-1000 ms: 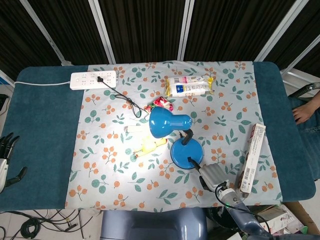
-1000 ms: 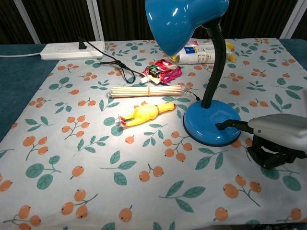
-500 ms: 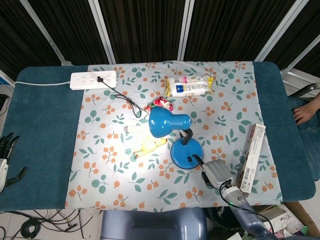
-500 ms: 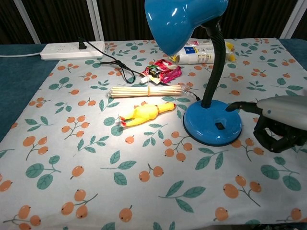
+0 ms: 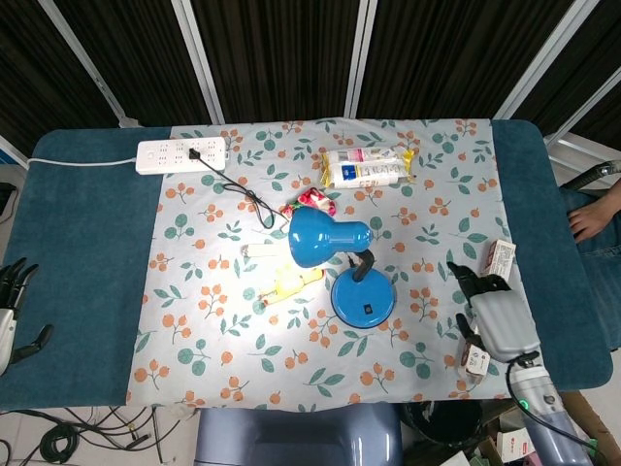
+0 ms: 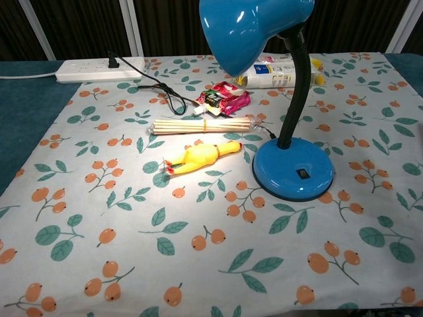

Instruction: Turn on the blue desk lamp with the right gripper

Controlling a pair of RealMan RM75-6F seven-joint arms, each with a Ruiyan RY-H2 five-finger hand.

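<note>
Lit, by the look of it: bright pool of light on the floral cloth (image 5: 194,291) under the shade of the blue gooseneck desk lamp (image 5: 330,239), falling over the yellow rubber chicken toy (image 6: 197,157) and the bundle of pale wooden sticks (image 6: 201,125). Task judged done or as good as done, with nothing left but parking the arm.

Lamp standing upright near the middle of the desk (image 5: 78,243), round blue base (image 6: 293,170) flat on the cloth, small black rocker switch (image 6: 302,174) on the top of the base facing the robot. Black cord trailing from the lamp to the white power strip (image 5: 182,152) at the far left corner, plug seated.

Right hand (image 5: 493,316) well apart from the base, off to the right, holding nothing; dark fingers (image 5: 470,282) loosely curled, not fully closed (seen only from above, absent from the chest view). Directly under and beside it, a long white-and-red box (image 5: 495,260), partly hidden by the hand; contact not possible to judge. Left hand (image 5: 14,301) at the left edge of the desk, fingers spread, empty.

Elsewhere: white packet with yellow ends (image 5: 367,168) at the far side, red crinkled snack wrapper (image 6: 223,99) behind the lamp. Nothing between hand and switch, should a second press be needed.
</note>
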